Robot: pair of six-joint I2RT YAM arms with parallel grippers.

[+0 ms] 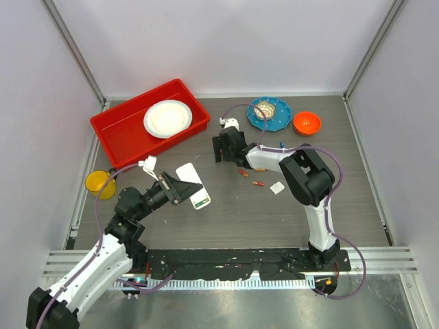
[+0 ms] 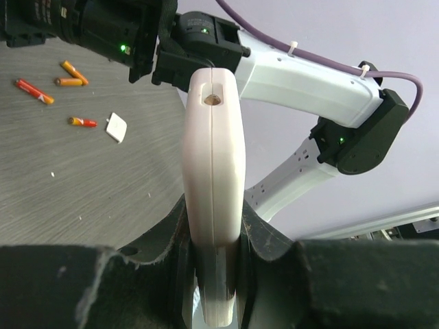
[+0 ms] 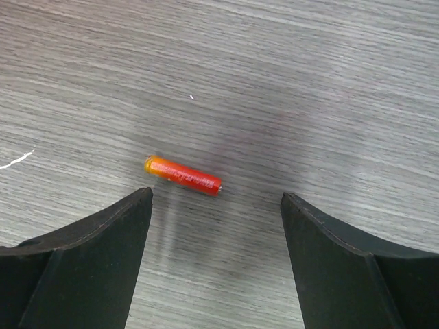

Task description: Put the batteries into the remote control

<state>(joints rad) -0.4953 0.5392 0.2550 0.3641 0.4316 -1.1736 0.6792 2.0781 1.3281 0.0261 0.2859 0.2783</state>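
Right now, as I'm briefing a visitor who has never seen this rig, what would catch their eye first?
Most likely the white remote control, clamped edge-on in the left tool, left of centre. Next comes the big red tray holding a white plate at the far left. Then the right tool, open above a red-orange battery lying on the grey table.

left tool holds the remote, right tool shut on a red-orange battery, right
No: the right tool is open; the red-orange battery lies free on the table, per the right wrist view. The left tool does hold the remote.
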